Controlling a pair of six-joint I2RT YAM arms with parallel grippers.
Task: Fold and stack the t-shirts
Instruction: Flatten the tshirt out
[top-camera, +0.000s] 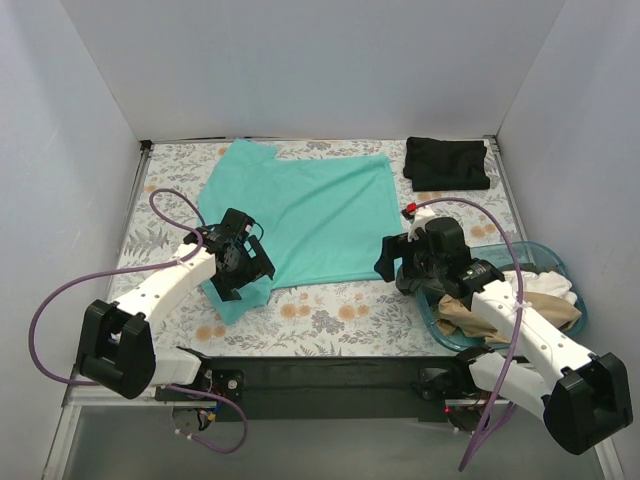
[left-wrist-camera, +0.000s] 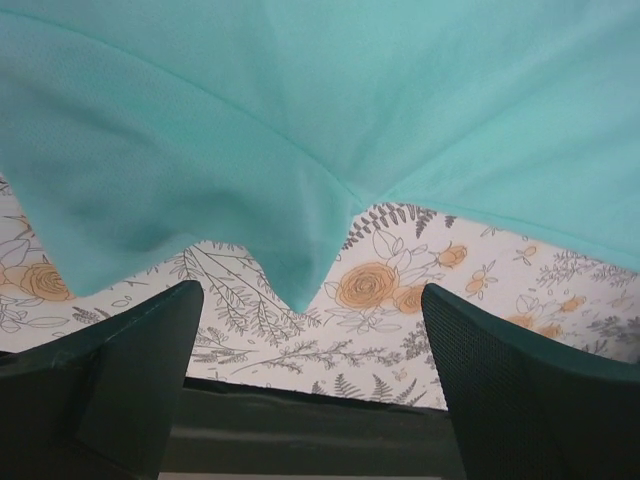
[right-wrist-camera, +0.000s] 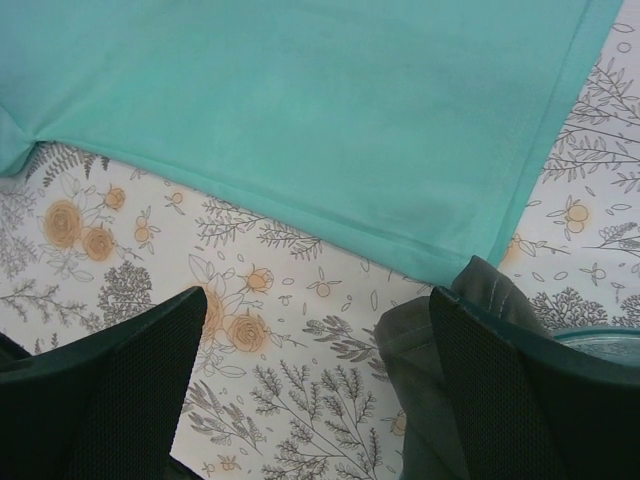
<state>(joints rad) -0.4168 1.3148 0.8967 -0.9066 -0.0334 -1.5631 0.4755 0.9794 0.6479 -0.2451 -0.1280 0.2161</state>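
The teal t-shirt (top-camera: 310, 212) lies spread flat on the floral cloth, mid table. My left gripper (top-camera: 238, 262) is open and empty over its near left sleeve (left-wrist-camera: 250, 215), which points toward the table's front edge. My right gripper (top-camera: 400, 262) is open and empty just off the shirt's near right hem corner (right-wrist-camera: 470, 250). A dark grey shirt (right-wrist-camera: 440, 345) hangs out of the basket beside my right finger. A folded black shirt (top-camera: 447, 162) lies at the back right. Tan (top-camera: 495, 315) and white (top-camera: 552, 285) shirts sit in the basket.
The translucent blue basket (top-camera: 560, 262) stands at the right front, under my right arm. The floral tablecloth (top-camera: 330, 320) covers the table. White walls close the left, back and right. A dark strip marks the front edge (left-wrist-camera: 300, 420).
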